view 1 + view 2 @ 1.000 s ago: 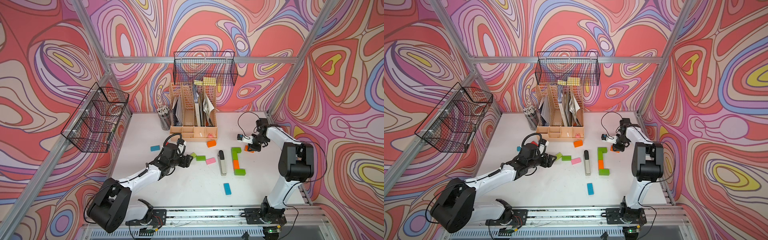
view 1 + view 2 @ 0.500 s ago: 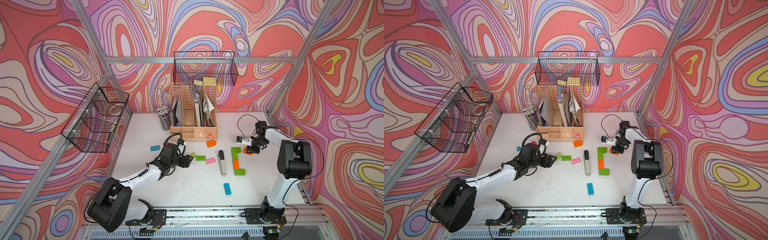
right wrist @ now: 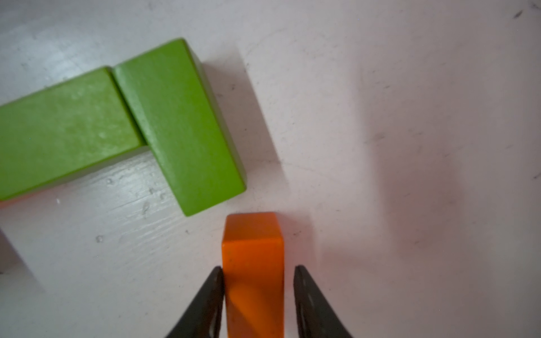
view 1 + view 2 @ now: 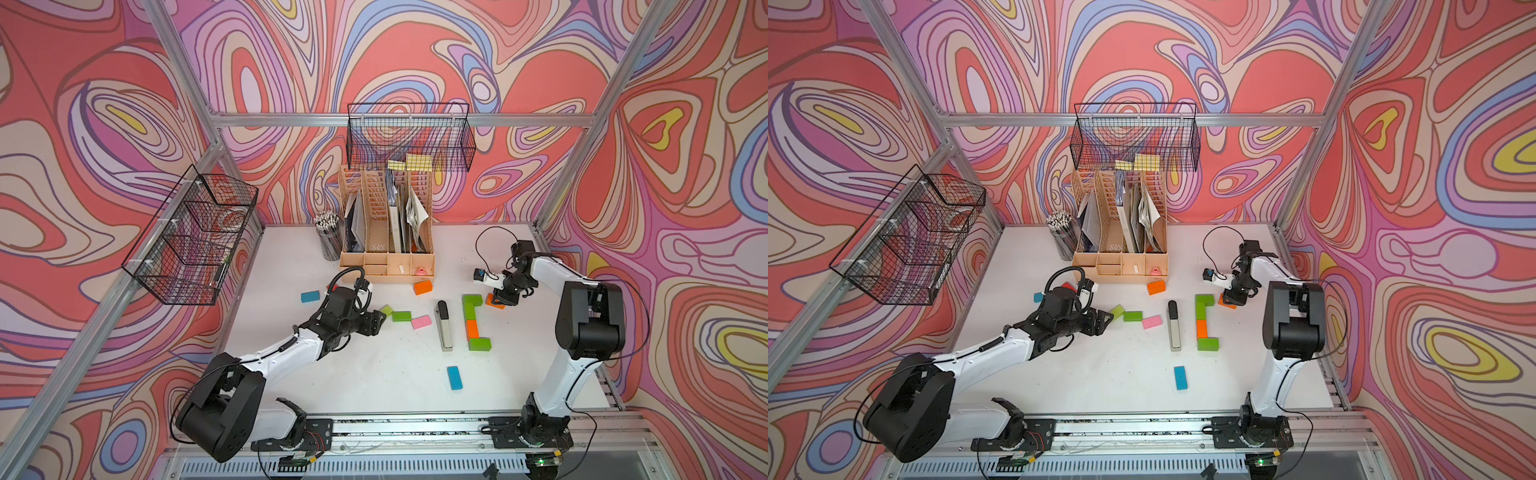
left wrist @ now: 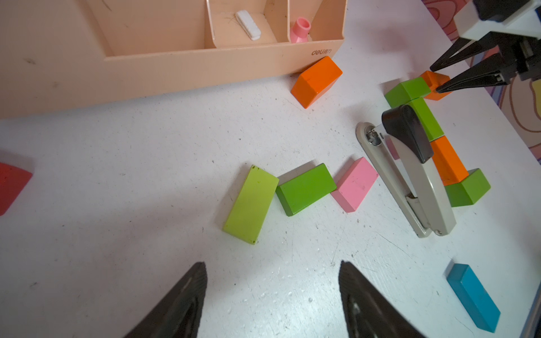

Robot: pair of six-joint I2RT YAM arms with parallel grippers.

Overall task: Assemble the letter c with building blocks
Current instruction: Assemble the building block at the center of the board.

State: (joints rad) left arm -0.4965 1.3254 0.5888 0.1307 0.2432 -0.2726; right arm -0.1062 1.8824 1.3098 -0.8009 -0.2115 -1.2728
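The partial letter c [image 4: 472, 322] lies right of centre in both top views: a green arm [image 4: 473, 300], a green and orange spine [image 4: 1201, 322] and a green lower arm [image 4: 479, 343]. An orange block [image 3: 253, 263] rests on the table just off the end of the upper green arm [image 3: 178, 128]. My right gripper [image 3: 258, 267] straddles it, open, with one finger against it and a gap at the other. My left gripper [image 5: 271, 263] is open and empty, short of the lime block [image 5: 251, 204], green block [image 5: 306, 188] and pink block [image 5: 354, 184].
A stapler [image 4: 444, 326] lies just left of the letter's spine. Loose blocks: orange [image 4: 423, 287], blue [image 4: 310, 296], blue [image 4: 454, 377], red [image 5: 11, 187]. A desk organiser [image 4: 386, 257] and pencil cup [image 4: 329, 237] stand at the back; wire baskets [image 4: 195, 237] hang on the walls.
The right gripper's jaws have widened round the orange block, which now lies on the table by the upper green arm. The left arm has not moved.
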